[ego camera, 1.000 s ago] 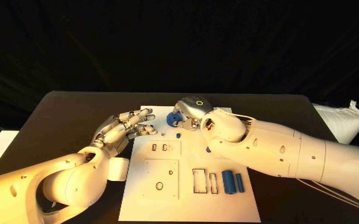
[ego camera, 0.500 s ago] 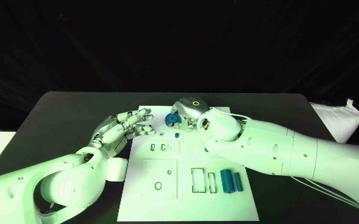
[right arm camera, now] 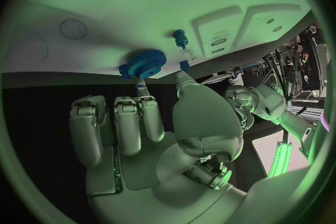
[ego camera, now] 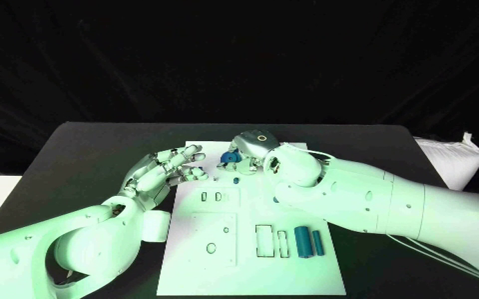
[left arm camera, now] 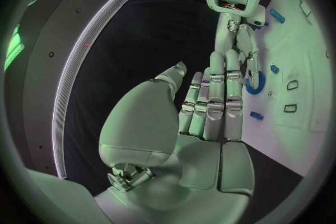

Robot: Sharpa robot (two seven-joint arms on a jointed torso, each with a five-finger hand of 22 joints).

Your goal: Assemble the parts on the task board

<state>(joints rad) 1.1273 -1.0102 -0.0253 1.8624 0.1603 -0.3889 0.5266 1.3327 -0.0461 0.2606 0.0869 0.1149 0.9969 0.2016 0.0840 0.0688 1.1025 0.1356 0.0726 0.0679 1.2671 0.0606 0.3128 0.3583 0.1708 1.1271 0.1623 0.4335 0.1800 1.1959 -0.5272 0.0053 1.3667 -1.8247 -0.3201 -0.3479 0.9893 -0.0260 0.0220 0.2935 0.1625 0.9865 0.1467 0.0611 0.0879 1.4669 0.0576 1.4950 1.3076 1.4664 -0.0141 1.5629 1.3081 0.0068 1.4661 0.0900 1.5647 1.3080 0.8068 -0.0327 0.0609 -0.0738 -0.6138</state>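
**Gear lying at far end of board**

Right hand (ego camera: 252,148) open beside blue gear (ego camera: 230,158) at far edge of task board (ego camera: 200,257). Left hand (ego camera: 165,168) empty, fingers spread, beside board's far left corner. Two blue cylinders (ego camera: 309,242) lying near board's near right.

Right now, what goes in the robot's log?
right hand: open, beside blue gear | left hand: open, beside task board

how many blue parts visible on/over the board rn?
At least 5: a blue toothed gear at the right robot hand; a small blue peg near the board's slots; a blue nub beside the right arm; two blue bars at the near right. Arms may hide others.
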